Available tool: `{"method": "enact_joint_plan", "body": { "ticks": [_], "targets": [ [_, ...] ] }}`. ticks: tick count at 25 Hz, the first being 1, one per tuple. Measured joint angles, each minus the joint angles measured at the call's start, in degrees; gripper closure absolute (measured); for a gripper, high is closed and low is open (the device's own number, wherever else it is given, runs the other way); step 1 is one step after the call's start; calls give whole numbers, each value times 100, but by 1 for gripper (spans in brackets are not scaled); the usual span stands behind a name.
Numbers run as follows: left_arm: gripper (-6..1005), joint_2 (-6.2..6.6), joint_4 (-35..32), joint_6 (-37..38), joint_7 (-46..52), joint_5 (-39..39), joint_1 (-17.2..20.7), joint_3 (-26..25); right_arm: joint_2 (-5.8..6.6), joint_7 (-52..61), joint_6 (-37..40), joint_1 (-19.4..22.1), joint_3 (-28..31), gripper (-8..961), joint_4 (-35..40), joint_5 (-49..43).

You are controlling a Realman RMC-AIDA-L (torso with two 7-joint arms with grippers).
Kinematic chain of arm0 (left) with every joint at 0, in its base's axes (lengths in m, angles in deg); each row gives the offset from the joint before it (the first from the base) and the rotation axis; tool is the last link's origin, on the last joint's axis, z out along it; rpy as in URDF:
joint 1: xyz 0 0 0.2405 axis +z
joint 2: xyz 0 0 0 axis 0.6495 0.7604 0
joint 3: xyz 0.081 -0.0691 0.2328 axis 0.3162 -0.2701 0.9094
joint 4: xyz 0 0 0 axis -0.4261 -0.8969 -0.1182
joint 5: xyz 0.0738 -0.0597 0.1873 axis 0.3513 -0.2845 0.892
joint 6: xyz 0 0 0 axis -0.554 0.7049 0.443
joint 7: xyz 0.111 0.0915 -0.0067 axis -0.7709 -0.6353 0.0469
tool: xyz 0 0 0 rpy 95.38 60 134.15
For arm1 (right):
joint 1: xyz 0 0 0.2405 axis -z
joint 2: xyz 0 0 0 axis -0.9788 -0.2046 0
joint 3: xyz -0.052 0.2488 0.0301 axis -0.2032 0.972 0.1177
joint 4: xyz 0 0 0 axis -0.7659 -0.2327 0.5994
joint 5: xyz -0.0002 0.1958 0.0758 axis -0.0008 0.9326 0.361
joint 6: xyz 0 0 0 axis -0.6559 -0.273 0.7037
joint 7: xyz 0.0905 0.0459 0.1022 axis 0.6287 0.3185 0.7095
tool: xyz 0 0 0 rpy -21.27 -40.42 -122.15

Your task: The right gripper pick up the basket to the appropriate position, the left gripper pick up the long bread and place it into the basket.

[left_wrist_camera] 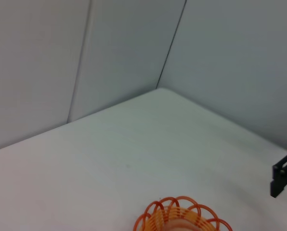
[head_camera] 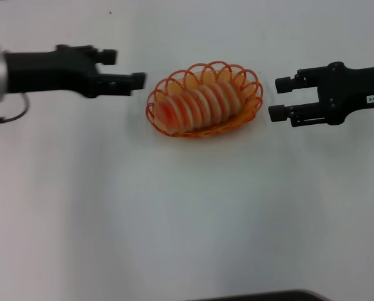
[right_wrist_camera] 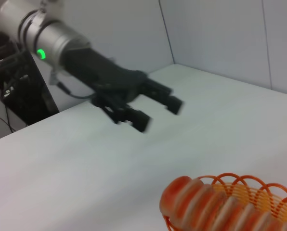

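The long bread (head_camera: pixel 198 105) lies inside the basket (head_camera: pixel 257 100), which sits on the white table (head_camera: pixel 174 226); the left gripper (head_camera: pixel 125 69) hangs just off one end of the basket and the right gripper (head_camera: pixel 278 98) just off the other, each with fingers apart and holding nothing. The basket is light looped orange wire with a scalloped rim, so I judge a stray finger could snag a loop and drag or tip it, rolling out the smooth, ridged, orange-crusted loaf.

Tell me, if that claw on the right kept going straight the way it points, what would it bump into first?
Probably the basket holding the long bread: the open right gripper points at its near end. Height is hard to judge, so it might pass above the rim.
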Motion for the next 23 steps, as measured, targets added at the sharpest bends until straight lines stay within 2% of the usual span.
{"method": "enact_joint_plan", "body": {
  "ticks": [4, 5, 6, 10, 12, 17, 23],
  "targets": [
    [92, 140, 164, 1075, -631, -116, 394, -1109, 6, 55, 50, -63, -2, 236, 8, -1],
    [92, 140, 164, 1075, -631, -116, 394, -1109, 8, 60, 50, -76, -5, 236, 1, -1],
    [93, 320, 494, 1651, -969, -218, 542, -1632, 8, 61, 50, -98, -12, 236, -5, -1],
    [94, 548, 1009, 1908, -1197, -272, 620, -1890, 1, 84, 49, -143, -50, 236, -8, -13],
    [93, 603, 1207, 1891, -1252, -271, 643, -1916, -13, 116, 36, -151, -64, 235, -10, -18],
    [92, 611, 1374, 1864, -1286, -247, 655, -1934, -85, 148, 5, -145, -63, 236, -13, -41],
    [92, 574, 1409, 1861, -1257, -277, 632, -1945, -75, 149, -20, -139, -68, 237, -23, -48]
  ]
}}
